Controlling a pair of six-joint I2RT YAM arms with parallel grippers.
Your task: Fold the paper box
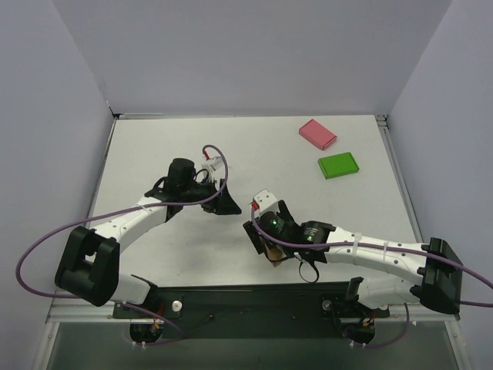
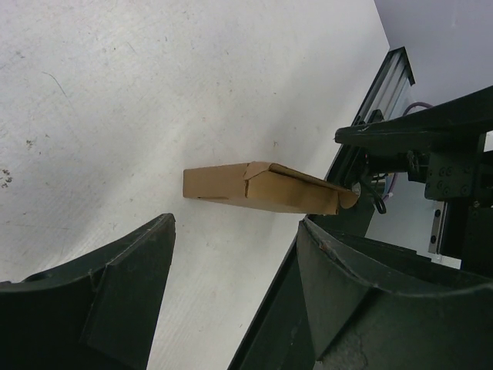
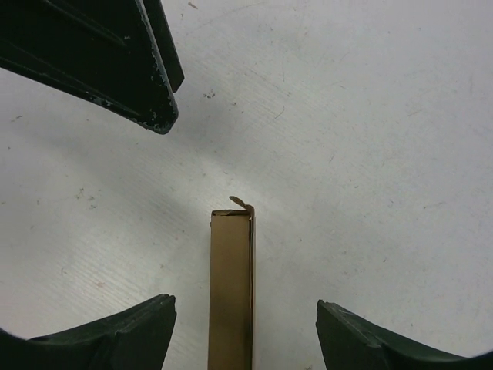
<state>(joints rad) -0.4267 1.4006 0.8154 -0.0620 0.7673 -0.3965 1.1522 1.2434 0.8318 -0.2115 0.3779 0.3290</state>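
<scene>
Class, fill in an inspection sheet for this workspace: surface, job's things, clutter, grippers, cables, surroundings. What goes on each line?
Surface: white table, lightly scuffed.
Job's things: brown paper box, folded up, resting on the table, small tab curling out at one end.
Clutter: pink flat box and green flat box, far right, apart.
Grippers: left gripper jaws open, empty; right gripper jaws open either side of the box, not touching.
Cables: purple cables loop off both arms.
Surroundings: plain pale walls on three sides.
</scene>
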